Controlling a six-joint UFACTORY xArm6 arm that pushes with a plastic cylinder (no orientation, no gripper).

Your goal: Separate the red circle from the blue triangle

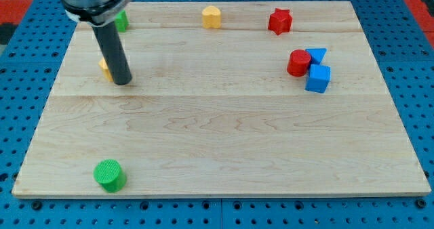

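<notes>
The red circle sits at the view's right on the wooden board. The blue triangle touches its right side, just above a blue cube that also lies against the circle's lower right. My tip rests on the board at the view's upper left, far to the left of these blocks. It stands right beside a yellow block that the rod partly hides.
A green block sits at the top left, partly behind the arm. A yellow heart and a red star lie along the top edge. A green circle stands near the bottom left.
</notes>
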